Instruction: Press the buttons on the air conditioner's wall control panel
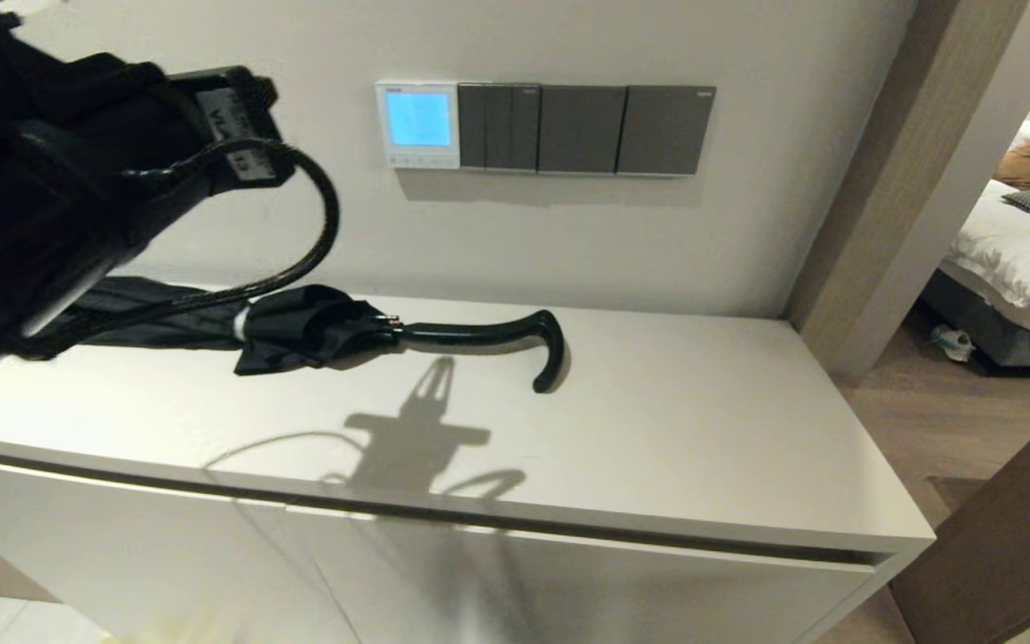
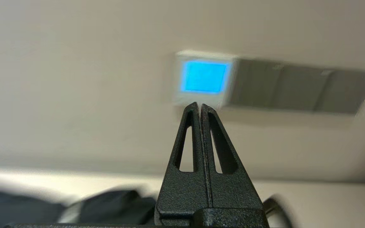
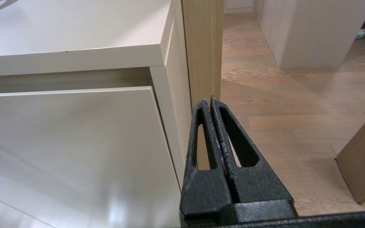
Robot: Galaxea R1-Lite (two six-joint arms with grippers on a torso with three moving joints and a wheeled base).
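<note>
Overhead, left gripper [image 2: 200, 106] fingers together above the white cabinet top [image 1: 658, 429].

Your light is hard and direct, coming from above and behind the left gripper [image 2: 200, 106], whose shadow [image 1: 421, 438] falls sharp on the glossy cabinet top [image 1: 703, 429]. Past its tips the control panel [image 2: 203, 79] smears with motion blur, its screen [image 2: 204, 77] glowing blue. Your right wrist view stays crisp.
</note>
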